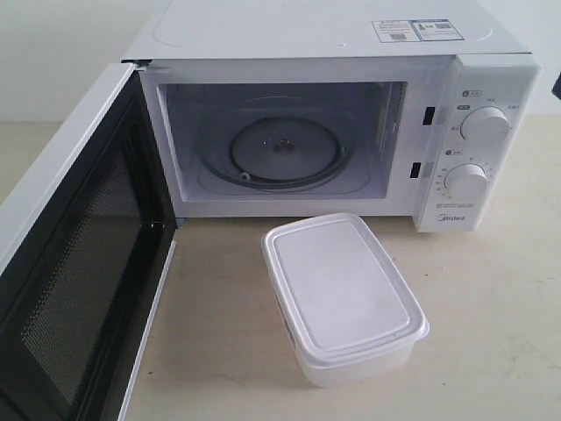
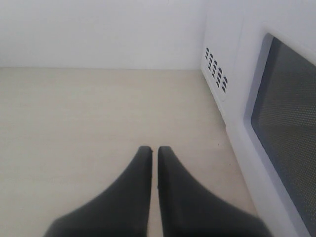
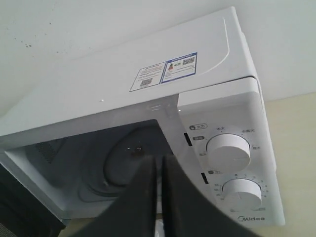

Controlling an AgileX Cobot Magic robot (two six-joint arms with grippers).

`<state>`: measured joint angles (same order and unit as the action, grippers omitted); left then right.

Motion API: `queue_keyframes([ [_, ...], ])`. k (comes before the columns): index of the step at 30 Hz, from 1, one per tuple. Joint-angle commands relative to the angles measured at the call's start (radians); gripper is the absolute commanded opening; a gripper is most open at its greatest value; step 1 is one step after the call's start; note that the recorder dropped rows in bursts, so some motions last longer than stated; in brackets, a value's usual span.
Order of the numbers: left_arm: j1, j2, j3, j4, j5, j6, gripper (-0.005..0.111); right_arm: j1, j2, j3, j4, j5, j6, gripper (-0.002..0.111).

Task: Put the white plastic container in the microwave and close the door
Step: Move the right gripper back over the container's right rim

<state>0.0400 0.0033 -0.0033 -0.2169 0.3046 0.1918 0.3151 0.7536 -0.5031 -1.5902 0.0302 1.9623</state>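
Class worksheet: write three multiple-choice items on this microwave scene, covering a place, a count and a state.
1. Where is the rectangular translucent-white plastic container relative to the boxy white microwave? A) inside it B) on the pale table before it C) on top
2. How many round white dials has it? A) two B) one C) four
3. Its white door with dark mesh window is A) shut B) barely ajar C) wide open
Answers: 1 B, it stands outside, on the table; 2 A, both on its front; 3 C, its black inner face shows.
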Motion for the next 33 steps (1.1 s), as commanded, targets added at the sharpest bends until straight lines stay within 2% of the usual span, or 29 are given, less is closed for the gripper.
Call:
queue_keyframes([
  [1,-0.004,-0.003,0.003,-0.005,-0.012,-0.006,0.004,-0.005,-0.004,0.002,0.614,0.042,-0.731,0.0],
  [4,-0.004,-0.003,0.003,-0.005,-0.012,-0.006,0.004,-0.005,-0.004,0.002,1.07,0.042,-1.369,0.0],
  [6,-0.004,-0.003,0.003,-0.005,-0.012,-0.006,0.004,-0.005,-0.011,-0.014,1.235,0.092,-1.651,0.0],
  [8,-0.004,-0.003,0.003,-0.005,-0.012,-0.006,0.004,-0.005,-0.013,-0.053,1.394,0.19,-1.829,0.0],
  [17,-0.004,-0.003,0.003,-0.005,-0.012,-0.006,0.004,-0.005,0.013,-0.145,1.658,0.51,-1.998,0.0],
  [21,-0.004,-0.003,0.003,-0.005,-0.012,-0.006,0.004,-0.02,0.085,-0.152,1.977,0.615,-2.192,0.0],
  [24,-0.004,-0.003,0.003,-0.005,-0.012,-0.006,0.004,-0.085,0.157,-0.152,2.209,0.628,-2.364,0.001],
  [25,-0.004,-0.003,0.003,-0.005,-0.012,-0.006,0.004,-0.123,0.179,-0.152,2.284,0.635,-2.415,0.003],
  [29,-0.004,-0.003,0.003,-0.005,-0.012,-0.006,0.004,-0.234,0.287,-0.152,2.372,0.674,-2.488,0.018],
  [31,-0.004,-0.003,0.003,-0.005,-0.012,-0.006,0.004,-0.259,0.353,-0.152,2.448,0.679,-2.546,0.026],
  [33,-0.004,-0.003,0.003,-0.005,-0.012,-0.006,0.004,-0.259,0.411,-0.152,2.533,0.693,-2.654,0.03],
])
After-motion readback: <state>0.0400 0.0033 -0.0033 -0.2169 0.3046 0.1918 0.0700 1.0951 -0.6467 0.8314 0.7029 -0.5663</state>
